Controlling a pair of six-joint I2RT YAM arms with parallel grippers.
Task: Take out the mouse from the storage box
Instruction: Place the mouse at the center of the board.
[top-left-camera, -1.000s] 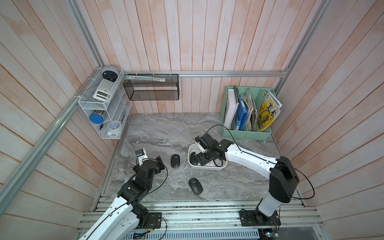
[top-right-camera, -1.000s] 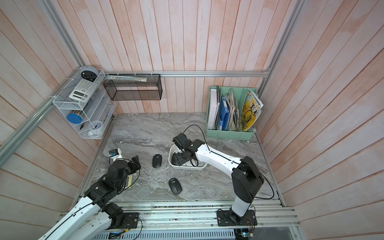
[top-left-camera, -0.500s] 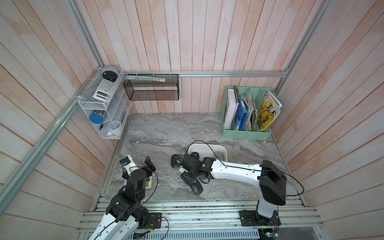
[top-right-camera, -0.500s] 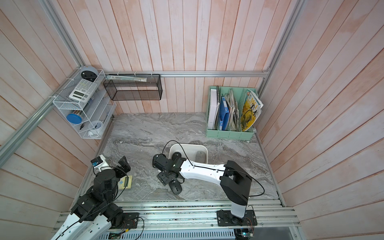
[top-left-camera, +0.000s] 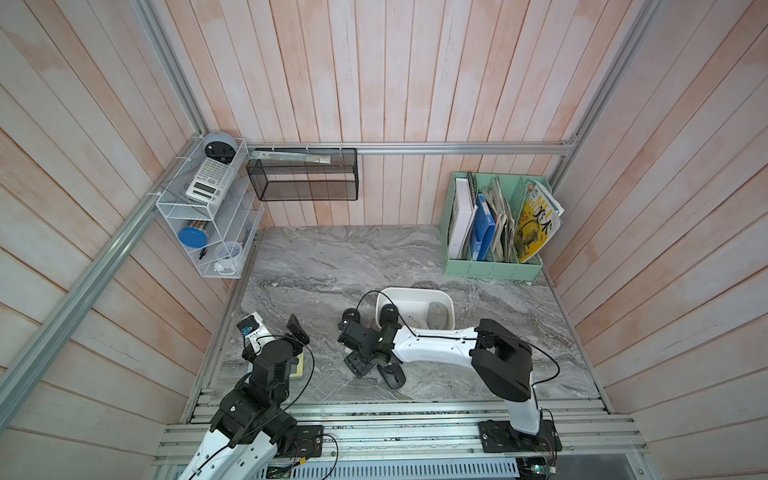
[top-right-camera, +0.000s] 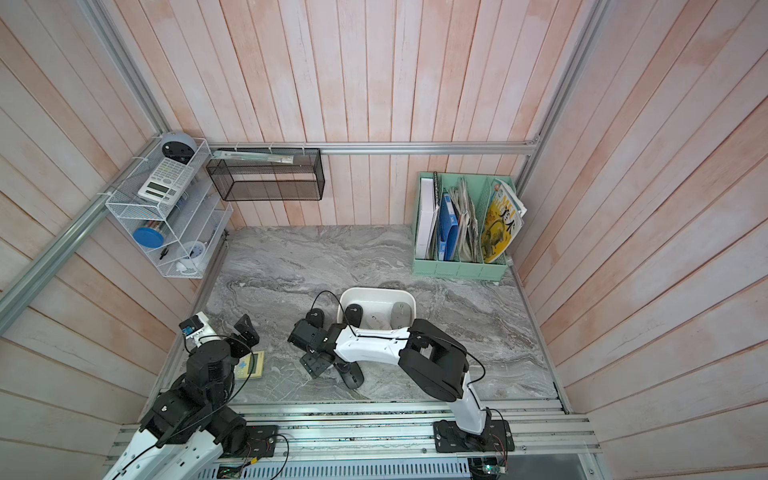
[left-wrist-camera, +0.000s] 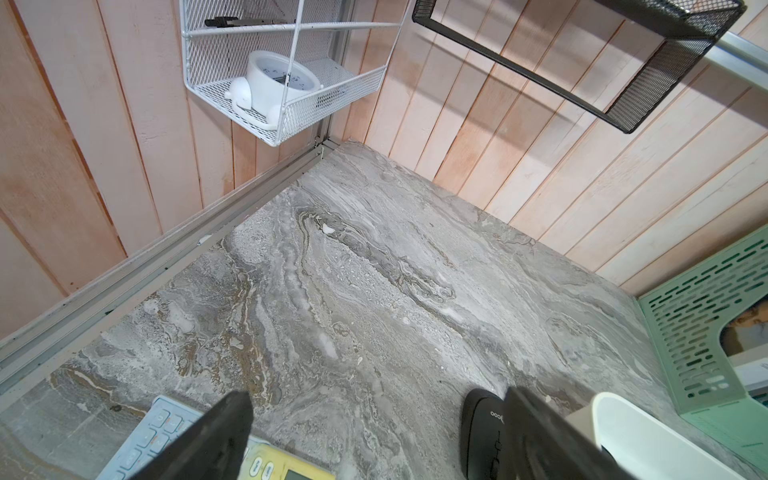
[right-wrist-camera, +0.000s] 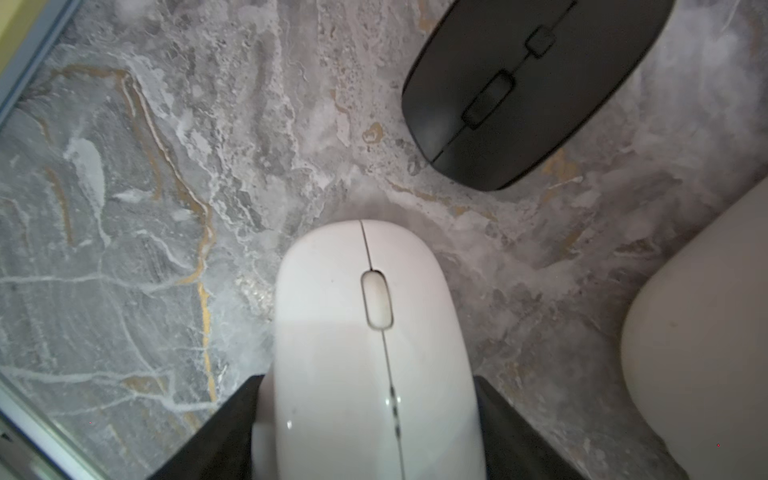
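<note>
My right gripper (right-wrist-camera: 370, 419) is shut on a white mouse (right-wrist-camera: 365, 332), low over the marble just outside the storage box (right-wrist-camera: 706, 332). In both top views the right gripper (top-left-camera: 363, 365) (top-right-camera: 318, 363) hides that mouse. The white storage box (top-left-camera: 415, 291) (top-right-camera: 376, 291) holds a black mouse (top-left-camera: 388, 313) and a grey mouse (top-left-camera: 435, 313). Another black mouse (top-left-camera: 351, 318) (right-wrist-camera: 532, 91) lies beside the box, and one more (top-left-camera: 392, 376) lies behind the gripper. My left gripper (top-left-camera: 278, 336) (left-wrist-camera: 374, 415) hangs open and empty at the front left.
A yellow calculator (top-left-camera: 297, 368) (left-wrist-camera: 266, 461) lies under the left gripper. A mint-green file holder (top-left-camera: 490, 266) stands at the back right. A black mesh basket (top-left-camera: 303, 178) and a white wire shelf (top-left-camera: 208, 232) hang on the walls.
The right gripper came out of the box to the left with the white mouse and is still moving. The left arm drew back toward the front left corner.
</note>
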